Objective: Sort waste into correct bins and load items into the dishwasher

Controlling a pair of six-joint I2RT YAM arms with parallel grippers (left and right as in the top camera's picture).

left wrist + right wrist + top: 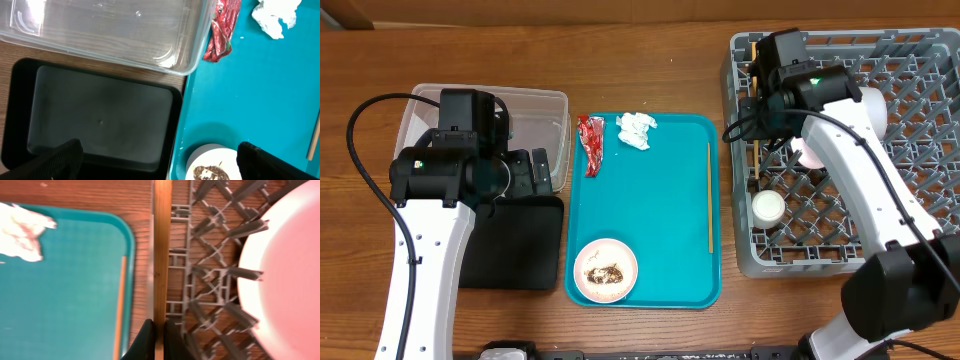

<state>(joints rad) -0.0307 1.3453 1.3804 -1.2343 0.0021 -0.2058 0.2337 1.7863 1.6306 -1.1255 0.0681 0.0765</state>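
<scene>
My right gripper [157,340] is shut on a wooden chopstick [162,255] and holds it over the left edge of the grey dish rack [920,70]. The rack holds a small white cup [769,207] and a round white dish [285,280], partly hidden by my arm. A second chopstick [709,195] lies on the teal tray [670,220], with a red wrapper [590,145], a white tissue [636,130] and a bowl of brown scraps [605,270]. My left gripper [160,162] is open and empty above the black tray [100,115], next to the clear tub [100,30].
The clear tub [535,110] and the black tray [515,245] sit side by side left of the teal tray, on the wooden table [650,60]. Both look empty. The left arm's cable [355,130] loops at the far left.
</scene>
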